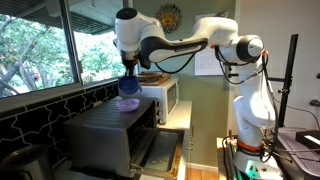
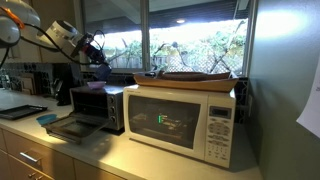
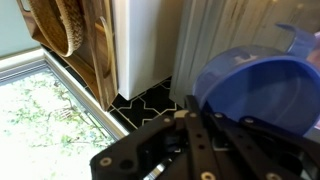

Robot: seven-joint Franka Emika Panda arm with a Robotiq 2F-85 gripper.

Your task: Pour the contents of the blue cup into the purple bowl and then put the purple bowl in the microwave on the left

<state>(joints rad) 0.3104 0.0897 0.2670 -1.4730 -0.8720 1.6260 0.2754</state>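
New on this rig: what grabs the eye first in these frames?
The white arm stretches toward the window, its gripper holding a blue cup just above the purple bowl on the dark oven, whose door hangs open. A white microwave with a wooden tray on top stands beside it, door shut.

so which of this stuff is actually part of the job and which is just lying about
Part of the job:
- blue cup, held by the gripper
- purple bowl, on top of the black oven
- black oven, door open

Just lying about:
- white microwave
- wooden tray on top of it
- dark tray on the counter
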